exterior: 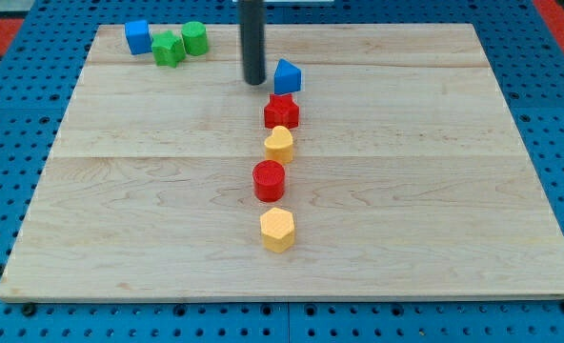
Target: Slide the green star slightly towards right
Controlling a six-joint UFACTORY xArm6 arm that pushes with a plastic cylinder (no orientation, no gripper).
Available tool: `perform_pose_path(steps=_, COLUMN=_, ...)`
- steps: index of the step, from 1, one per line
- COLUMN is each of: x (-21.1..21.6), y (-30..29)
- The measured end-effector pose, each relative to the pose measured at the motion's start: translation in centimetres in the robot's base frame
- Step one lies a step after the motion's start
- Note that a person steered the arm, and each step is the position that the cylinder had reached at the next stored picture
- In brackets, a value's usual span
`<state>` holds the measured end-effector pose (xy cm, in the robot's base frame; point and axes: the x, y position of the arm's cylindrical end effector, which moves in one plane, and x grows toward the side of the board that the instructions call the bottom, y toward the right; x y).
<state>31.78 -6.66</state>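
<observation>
The green star point(168, 48) lies near the board's top left, touching a green cylinder point(194, 38) on its right and close to a blue cube point(137, 36) on its left. My tip point(253, 81) comes down from the view's top, well to the right of the green star and just left of a blue wedge-shaped block point(287, 76). It touches no block that I can see.
A column of blocks runs down the middle: a red star point(281, 111), a yellow heart point(279, 145), a red cylinder point(269, 180) and a yellow hexagon point(277, 229). The wooden board point(434, 191) lies on a blue perforated table.
</observation>
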Motion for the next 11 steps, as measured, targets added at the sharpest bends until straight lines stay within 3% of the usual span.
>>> perform_pose_path(steps=1, x=1.0, y=-13.3)
perform_pose_path(steps=2, x=-2.9, y=-23.7)
perform_pose_path(steps=4, x=-7.1, y=-23.8)
perform_pose_path(steps=6, x=-8.8, y=-13.2)
perform_pose_path(steps=7, x=-6.4, y=-9.1)
perform_pose_path(steps=8, x=-5.7, y=-11.7)
perform_pose_path(steps=9, x=-4.6, y=-9.2)
perform_pose_path(steps=11, x=-6.6, y=4.4)
